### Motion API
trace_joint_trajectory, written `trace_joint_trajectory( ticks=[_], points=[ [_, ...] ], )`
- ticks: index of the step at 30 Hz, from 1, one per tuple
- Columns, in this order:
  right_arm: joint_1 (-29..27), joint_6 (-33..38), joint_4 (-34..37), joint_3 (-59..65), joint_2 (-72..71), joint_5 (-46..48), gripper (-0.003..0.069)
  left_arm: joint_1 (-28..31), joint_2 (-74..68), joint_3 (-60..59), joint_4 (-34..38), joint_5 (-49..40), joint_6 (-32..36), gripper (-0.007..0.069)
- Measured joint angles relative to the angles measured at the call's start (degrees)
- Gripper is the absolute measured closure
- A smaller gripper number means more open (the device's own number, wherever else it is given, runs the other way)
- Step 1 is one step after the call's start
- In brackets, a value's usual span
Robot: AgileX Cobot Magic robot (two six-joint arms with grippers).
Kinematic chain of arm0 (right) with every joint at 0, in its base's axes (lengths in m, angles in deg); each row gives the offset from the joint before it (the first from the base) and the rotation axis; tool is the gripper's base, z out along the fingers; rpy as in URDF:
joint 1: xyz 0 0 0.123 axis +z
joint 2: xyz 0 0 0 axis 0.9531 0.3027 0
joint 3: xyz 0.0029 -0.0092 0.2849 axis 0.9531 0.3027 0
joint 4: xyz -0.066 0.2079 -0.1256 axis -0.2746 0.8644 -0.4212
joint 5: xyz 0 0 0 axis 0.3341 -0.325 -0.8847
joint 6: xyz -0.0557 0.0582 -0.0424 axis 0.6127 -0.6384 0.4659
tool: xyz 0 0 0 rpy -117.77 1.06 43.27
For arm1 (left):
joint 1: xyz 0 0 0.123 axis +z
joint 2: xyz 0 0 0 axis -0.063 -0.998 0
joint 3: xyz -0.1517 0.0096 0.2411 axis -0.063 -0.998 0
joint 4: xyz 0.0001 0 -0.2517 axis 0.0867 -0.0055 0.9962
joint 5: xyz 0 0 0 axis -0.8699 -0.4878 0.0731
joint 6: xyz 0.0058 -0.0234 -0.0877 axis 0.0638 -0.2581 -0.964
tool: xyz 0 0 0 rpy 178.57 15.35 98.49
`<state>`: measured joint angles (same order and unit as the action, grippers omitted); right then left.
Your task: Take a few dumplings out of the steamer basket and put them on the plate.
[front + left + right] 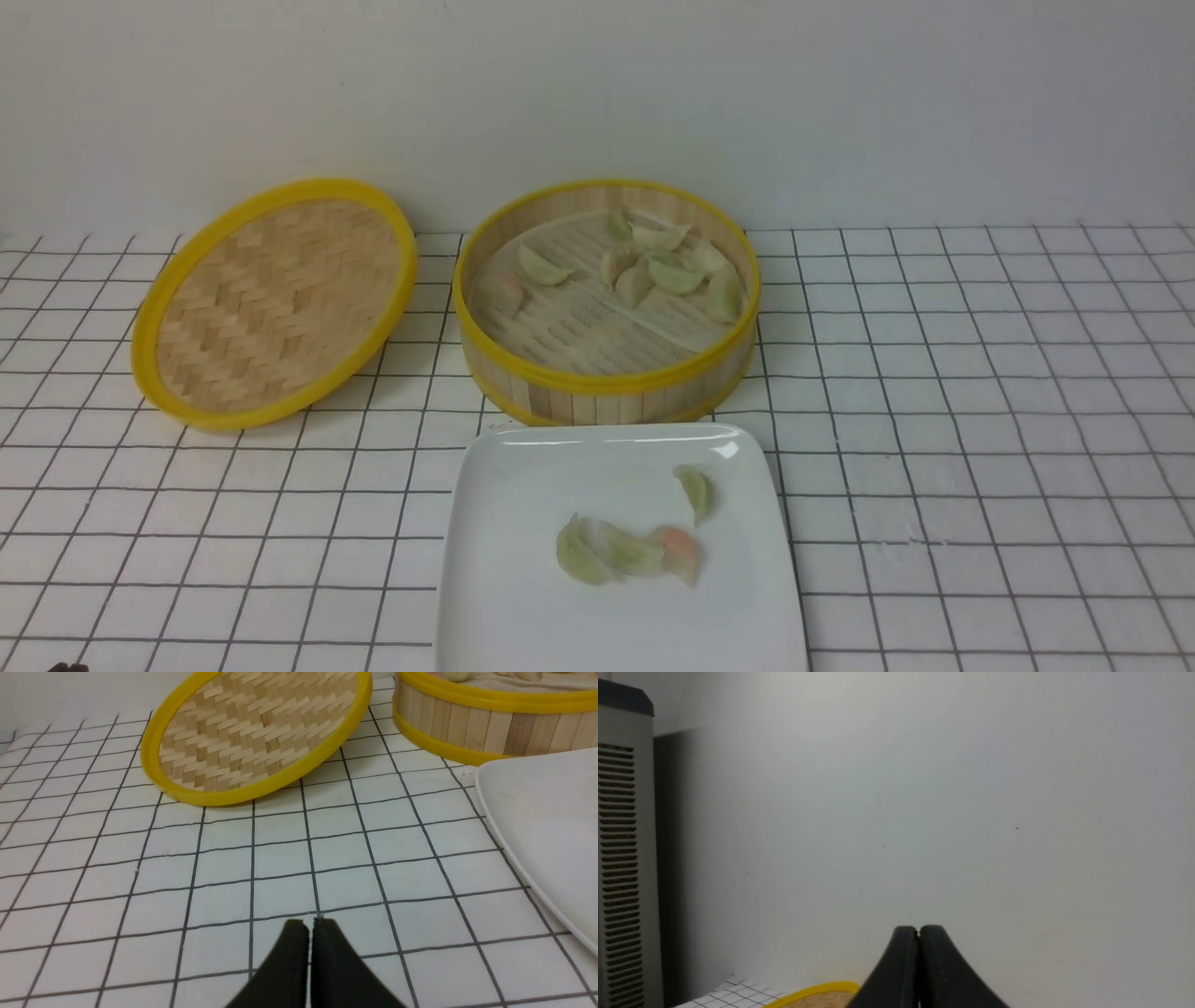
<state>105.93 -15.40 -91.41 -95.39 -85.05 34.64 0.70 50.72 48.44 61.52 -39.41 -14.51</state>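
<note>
Wrist views alone show left gripper [309, 924] and right gripper [918, 930], both pressed together, empty.

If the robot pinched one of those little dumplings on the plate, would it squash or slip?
The dumplings look translucent and glossy, so probably soft and slippery. Three lie touching, so they might stick together. The plate is glossy too, so a nudge would likely slide them.

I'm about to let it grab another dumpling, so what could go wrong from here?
1. The dumplings left in the basket crowd together at the far side, so a pinch may catch two.
2. The basket's tall wall could snag a reaching arm.
3. Three of the four on the plate already touch; a drop there may pile up or knock one off.
</note>
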Motion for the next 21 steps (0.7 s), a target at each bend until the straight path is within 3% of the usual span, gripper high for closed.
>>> trace_joint_trajectory(
  ticks=[4,7,14,21],
  points=[
    [0.00,5.97,9.99,0.00,0.00,2.54,0.0673,0.00,0.00,0.00,0.00,0.00,0.00,0.0631],
    [0.00,9.84,13.67,0.00,0.00,4.00,0.0673,0.00,0.00,0.00,0.00,0.00,0.00,0.0631],
    [-1.75,12.05,13.28,2.02,0.00,7.88,0.0673,0.00,0.00,0.00,0.00,0.00,0.00,0.0631],
    [-21.06,12.51,9.86,13.30,0.00,11.82,0.0673,0.00,0.00,0.00,0.00,0.00,0.00,0.0631]
  ],
)
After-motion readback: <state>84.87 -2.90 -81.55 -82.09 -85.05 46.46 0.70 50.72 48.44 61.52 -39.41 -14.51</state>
